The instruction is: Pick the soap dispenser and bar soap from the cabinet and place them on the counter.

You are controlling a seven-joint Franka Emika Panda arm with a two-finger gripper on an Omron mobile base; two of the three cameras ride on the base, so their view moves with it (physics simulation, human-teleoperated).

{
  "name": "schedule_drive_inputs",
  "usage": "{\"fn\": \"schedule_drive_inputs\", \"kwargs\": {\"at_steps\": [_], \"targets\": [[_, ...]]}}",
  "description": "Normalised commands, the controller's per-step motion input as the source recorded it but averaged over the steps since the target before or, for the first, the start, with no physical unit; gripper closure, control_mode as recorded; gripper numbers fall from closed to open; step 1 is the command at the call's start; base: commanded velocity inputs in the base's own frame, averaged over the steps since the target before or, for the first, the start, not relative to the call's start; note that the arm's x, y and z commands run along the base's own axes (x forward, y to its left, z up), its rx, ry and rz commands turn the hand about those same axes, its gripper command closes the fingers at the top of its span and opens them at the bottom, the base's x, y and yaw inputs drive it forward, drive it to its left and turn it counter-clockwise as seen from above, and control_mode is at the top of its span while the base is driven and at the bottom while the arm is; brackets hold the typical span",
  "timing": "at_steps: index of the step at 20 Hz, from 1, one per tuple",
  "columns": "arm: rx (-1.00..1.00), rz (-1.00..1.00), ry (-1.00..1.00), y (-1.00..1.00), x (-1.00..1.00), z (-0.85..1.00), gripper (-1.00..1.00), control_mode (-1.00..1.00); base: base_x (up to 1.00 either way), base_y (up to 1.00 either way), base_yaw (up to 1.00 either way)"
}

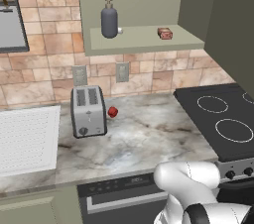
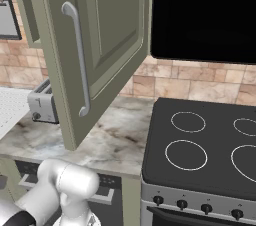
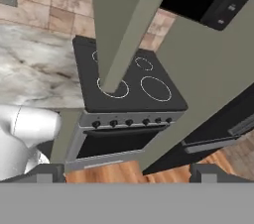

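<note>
While the cabinet stands with its door swung fully out, both task items rest untouched on the inner shelf: the soap dispenser stands upright toward the left of the shelf with its pump spout on top, and the bar soap lies flat toward the right, well apart from it. A small white cylinder sits just beside the dispenser on its right. Below the shelf, the table carries a toaster and a small red ball beside it, with bare marbled surface between these and the stovetop; that bare area is judged the suitable placing zone, since it lies directly under the shelf. The hand appears in the hand view with its two dark fingertips set far apart and nothing between them, so it is open wide and holds nothing. Its camera looks down past the door edge toward the stovetop and oven front, which suggests the arm sits folded back with the hand high, away from the shelf. No part of the task is judged complete; the next move calls for bringing the hand over to the shelf, approaching clear of the open door
</note>
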Motion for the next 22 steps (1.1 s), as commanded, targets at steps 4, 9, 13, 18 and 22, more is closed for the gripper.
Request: {"fn": "schedule_drive_inputs", "kwargs": {"at_steps": [4,9,13,18,22], "targets": [[-0.15,-0.01,0.11,0.35,0.11,0.09,-1.00,-1.00,0.00,0.00,0.00],[-0.22,0.00,0.09,0.32,0.17,0.01,-1.00,-1.00,0.00,0.00,0.00],[-0.22,0.00,0.15,0.31,0.17,-0.01,-1.00,-1.00,0.00,0.00,0.00],[-0.16,0.00,0.24,0.24,0.18,0.00,-1.00,-1.00,0.00,0.00,0.00],[-0.16,0.00,0.24,0.15,0.23,0.00,-1.00,-1.00,0.00,0.00,0.00]]}}
